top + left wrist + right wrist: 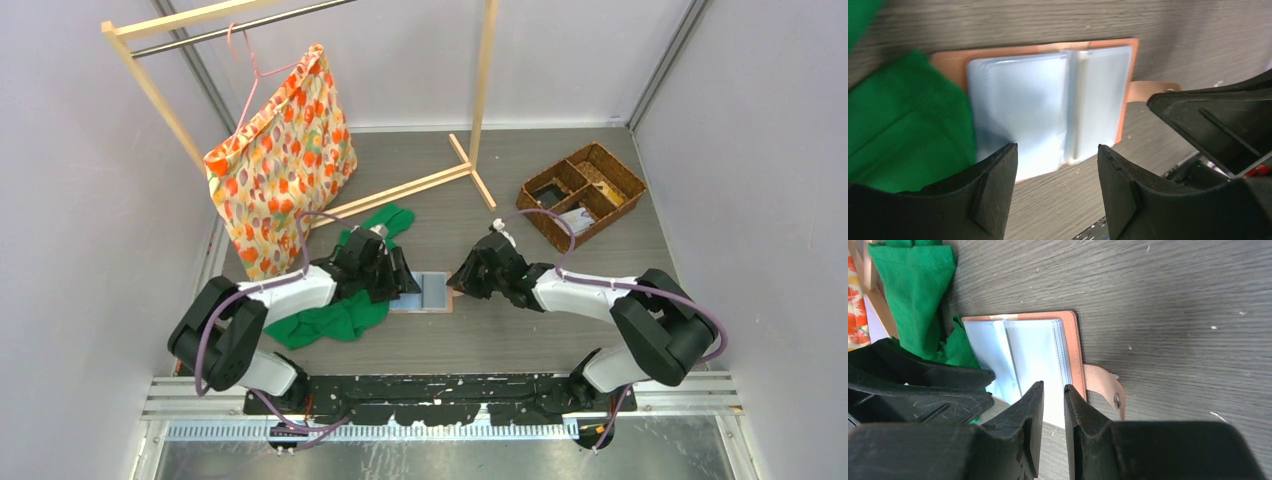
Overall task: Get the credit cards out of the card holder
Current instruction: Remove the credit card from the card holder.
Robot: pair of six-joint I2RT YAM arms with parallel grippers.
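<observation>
One salmon-pink leather card holder (1038, 350) lies open on my bench (1173, 290). My left claw (1057, 165) stands apart; whether the right claw (1054, 405) grips anything, I cannot tell.

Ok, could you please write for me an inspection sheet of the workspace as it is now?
Surface: grey wood-grain table, a few white specks.
Job's things: card holder lies open and flat between the arms, pale sleeves up, snap tab out; no loose cards seen.
Clutter: green cloth against the holder; wicker basket; floral bag hanging on a wooden rack.
Grippers: left gripper open over the holder's edge; right gripper jaws nearly together at its edge, grip unclear.
Cables: purple cables loop along both arms, away from the holder.
Surroundings: pale walls.
</observation>
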